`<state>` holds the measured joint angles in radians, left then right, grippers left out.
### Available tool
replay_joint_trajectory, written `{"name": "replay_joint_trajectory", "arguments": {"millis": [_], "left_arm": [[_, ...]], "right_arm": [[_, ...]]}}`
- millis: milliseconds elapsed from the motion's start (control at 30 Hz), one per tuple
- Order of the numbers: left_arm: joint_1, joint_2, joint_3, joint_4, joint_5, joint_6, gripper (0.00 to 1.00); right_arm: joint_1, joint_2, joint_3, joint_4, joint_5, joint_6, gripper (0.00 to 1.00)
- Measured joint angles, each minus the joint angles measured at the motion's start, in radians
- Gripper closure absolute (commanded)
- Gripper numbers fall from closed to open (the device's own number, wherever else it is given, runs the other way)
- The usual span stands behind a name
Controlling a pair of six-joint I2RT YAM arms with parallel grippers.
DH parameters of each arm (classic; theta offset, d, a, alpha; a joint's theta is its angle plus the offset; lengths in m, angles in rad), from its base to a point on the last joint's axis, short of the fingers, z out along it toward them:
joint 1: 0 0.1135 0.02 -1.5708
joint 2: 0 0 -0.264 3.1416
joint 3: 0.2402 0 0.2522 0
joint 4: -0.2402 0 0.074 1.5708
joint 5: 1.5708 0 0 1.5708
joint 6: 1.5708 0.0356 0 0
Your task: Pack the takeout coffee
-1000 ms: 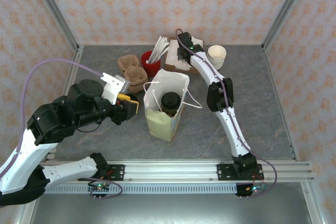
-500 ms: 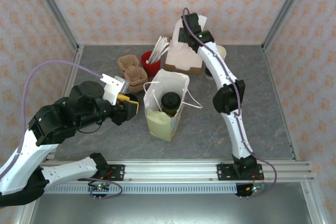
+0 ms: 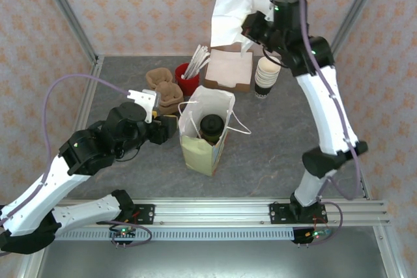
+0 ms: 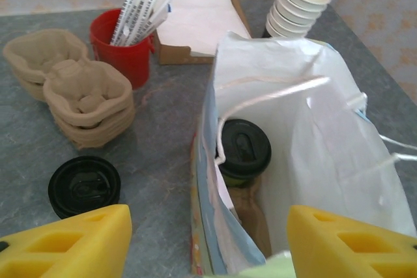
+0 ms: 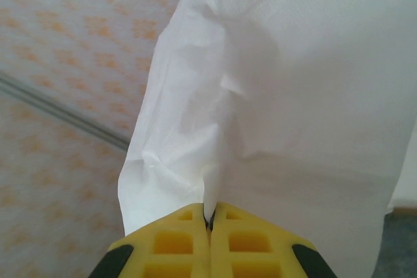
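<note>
Yellow fingers (image 4: 71,239) of our left gripper (image 4: 208,242) stand wide apart, released and gripping nothing, close beside the white paper bag (image 4: 313,128). We see the takeout coffee (image 4: 243,150) standing upright inside that open bag, its black lid facing up, one bag handle draped across it. On the grey table (image 3: 273,141) left of the bag lies a loose black lid (image 4: 85,185). Beyond it we find stacked pulp cup carriers (image 4: 85,99), then a red cup of wrapped straws (image 4: 120,53). Behind the bag sits a brown box of napkins (image 4: 195,24), with a stack of white cups (image 4: 296,4) just beside it. Farthest back, raised above the box, our right gripper (image 5: 210,222) is clenched tight on a white napkin (image 5: 293,96) that hangs from its fingers.
</note>
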<state>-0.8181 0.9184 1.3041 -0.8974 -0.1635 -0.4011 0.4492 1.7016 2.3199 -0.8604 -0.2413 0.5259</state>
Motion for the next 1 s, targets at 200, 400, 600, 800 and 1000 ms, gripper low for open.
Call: {"name": "replay_joint_trajectory", "arguments": {"millis": [200, 400, 600, 800, 1000], "left_arm": [[0.000, 0.049, -0.003, 0.032, -0.004, 0.005, 0.33], [0.000, 0.061, -0.003, 0.059, 0.026, 0.013, 0.33], [0.000, 0.042, -0.031, 0.093, 0.032, 0.022, 0.33], [0.000, 0.039, -0.037, 0.103, 0.022, 0.025, 0.33], [0.000, 0.032, -0.045, 0.107, 0.020, 0.023, 0.33]], "right_arm": [[0.023, -0.260, -0.355, 0.122, -0.172, 0.207, 1.00], [0.119, -0.445, -0.662, 0.237, -0.216, 0.370, 1.00], [0.233, -0.627, -0.931, 0.415, -0.184, 0.511, 1.00], [0.364, -0.636, -1.057, 0.552, -0.155, 0.598, 1.00], [0.399, -0.631, -1.136, 0.622, -0.113, 0.619, 1.00]]}}
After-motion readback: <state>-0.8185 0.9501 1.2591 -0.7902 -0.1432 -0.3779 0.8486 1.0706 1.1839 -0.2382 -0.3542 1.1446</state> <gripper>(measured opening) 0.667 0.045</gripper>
